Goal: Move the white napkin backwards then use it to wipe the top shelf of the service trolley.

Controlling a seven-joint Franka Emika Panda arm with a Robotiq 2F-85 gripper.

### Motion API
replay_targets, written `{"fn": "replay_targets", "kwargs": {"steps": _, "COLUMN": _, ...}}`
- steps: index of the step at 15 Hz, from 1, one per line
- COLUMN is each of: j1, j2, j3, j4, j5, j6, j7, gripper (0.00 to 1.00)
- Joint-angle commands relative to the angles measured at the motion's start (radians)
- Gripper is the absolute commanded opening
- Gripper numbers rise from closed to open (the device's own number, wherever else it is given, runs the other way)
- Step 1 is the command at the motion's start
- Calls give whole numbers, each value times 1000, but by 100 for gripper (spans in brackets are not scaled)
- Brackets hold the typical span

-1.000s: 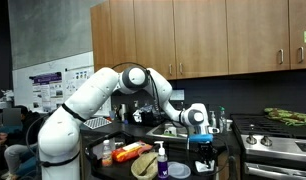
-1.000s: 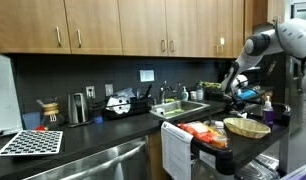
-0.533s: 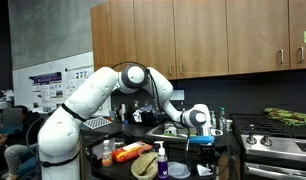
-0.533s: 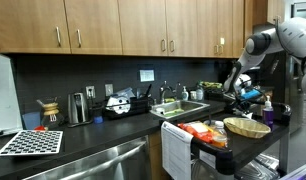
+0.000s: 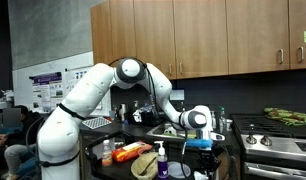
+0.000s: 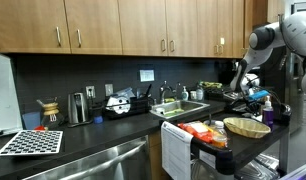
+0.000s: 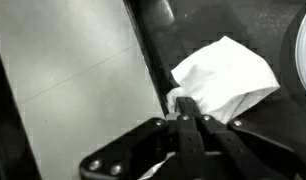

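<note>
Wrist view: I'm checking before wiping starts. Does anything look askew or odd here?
Only the crumpled white napkin: it is bunched, not flat, with the shut gripper pinching just one edge over the dark trolley shelf.

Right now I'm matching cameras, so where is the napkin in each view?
Wrist view: napkin upper right, its edge pinched by the shut gripper.
Exterior view: too small to make out, at the gripper right of centre.
Exterior view: likewise not discernible, at the gripper far right.
Shared landmark: the gripper.
</note>
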Motion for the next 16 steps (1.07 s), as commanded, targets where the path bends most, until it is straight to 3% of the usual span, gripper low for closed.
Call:
{"fn": "replay_targets", "kwargs": {"steps": 1, "j1": -13, "j2": -74, "j3": -19, "j4": -126, "j5": -18, "j6": 33, "j7": 32, "gripper": 0}}
{"fn": "replay_targets", "kwargs": {"steps": 10, "j1": -21, "j2": -152, "j3": -72, "j4": -297, "j5": -29, "j6": 76, "j7": 73, "gripper": 0}}
{"fn": "replay_targets", "kwargs": {"steps": 16, "j1": -23, "j2": -108, "j3": -58, "j4": -251, "j5": -11, "j6": 79, "j7": 71, "gripper": 0}}
